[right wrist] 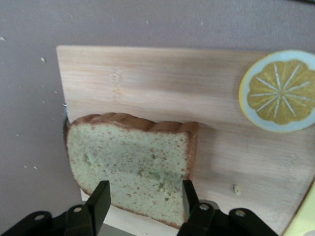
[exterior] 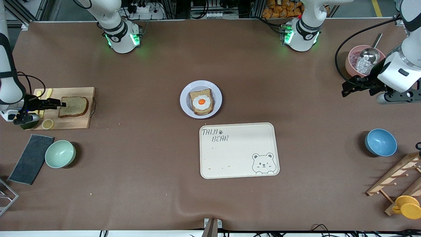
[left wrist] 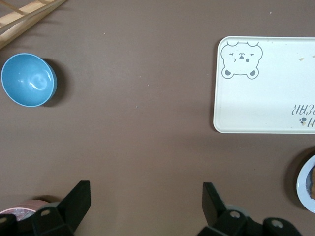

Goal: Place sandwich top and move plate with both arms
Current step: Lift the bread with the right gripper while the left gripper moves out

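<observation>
Right pincer (right wrist: 142, 199) sits low over the tan-brown square bread slice (exterior: 73, 106) on the wooden cutting board (exterior: 75, 122), fingers parted astride its edge, not yet clamped. Left pincer (left wrist: 142, 204) hangs wide open above bare brown tabletop (exterior: 131, 184), waiting. Pale lavender-white round plate (exterior: 185, 105) lies mid-tabletop.

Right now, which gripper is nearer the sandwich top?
Right. The right gripper straddles the sandwich top on the cutting board; the left gripper waits beside the pink bowl.
</observation>
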`<control>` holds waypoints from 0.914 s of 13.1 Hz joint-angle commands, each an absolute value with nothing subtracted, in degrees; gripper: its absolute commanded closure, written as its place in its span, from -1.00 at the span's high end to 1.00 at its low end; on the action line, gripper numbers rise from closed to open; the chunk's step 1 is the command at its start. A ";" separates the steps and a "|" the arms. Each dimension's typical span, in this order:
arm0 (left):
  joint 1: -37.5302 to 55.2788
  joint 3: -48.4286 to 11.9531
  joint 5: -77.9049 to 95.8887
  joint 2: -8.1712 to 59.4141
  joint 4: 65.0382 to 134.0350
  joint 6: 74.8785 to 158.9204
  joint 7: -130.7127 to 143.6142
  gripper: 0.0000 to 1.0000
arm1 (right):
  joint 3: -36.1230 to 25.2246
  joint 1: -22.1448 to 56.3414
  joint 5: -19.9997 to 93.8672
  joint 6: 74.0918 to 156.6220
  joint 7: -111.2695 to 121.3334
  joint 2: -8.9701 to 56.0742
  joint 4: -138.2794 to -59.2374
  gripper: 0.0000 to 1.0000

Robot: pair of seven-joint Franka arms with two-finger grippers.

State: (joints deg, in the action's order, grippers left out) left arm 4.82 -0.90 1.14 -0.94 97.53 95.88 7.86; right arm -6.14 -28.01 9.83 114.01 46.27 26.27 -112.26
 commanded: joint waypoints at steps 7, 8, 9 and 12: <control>4.39 -1.14 3.16 -0.70 97.56 96.24 7.73 1.00 | -5.27 -31.55 14.33 117.07 51.42 30.76 -112.15 -0.28; 4.48 -1.14 3.16 -0.70 97.47 96.24 7.82 1.00 | -5.27 -31.47 14.33 117.07 51.42 30.76 -112.15 -0.70; 4.40 -1.14 3.16 -0.79 97.38 96.24 7.91 1.00 | -5.27 -31.46 14.33 116.90 51.42 30.76 -112.15 -1.00; 4.22 -1.14 3.16 -0.88 97.21 96.15 8.00 1.00 | -5.27 -31.11 14.33 116.63 51.42 30.41 -111.97 -1.00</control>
State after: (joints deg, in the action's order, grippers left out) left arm 4.64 -1.06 2.11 -0.68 97.56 95.91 7.86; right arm -6.09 -30.27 13.42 116.58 50.21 30.26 -111.95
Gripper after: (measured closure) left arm 0.000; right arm 0.722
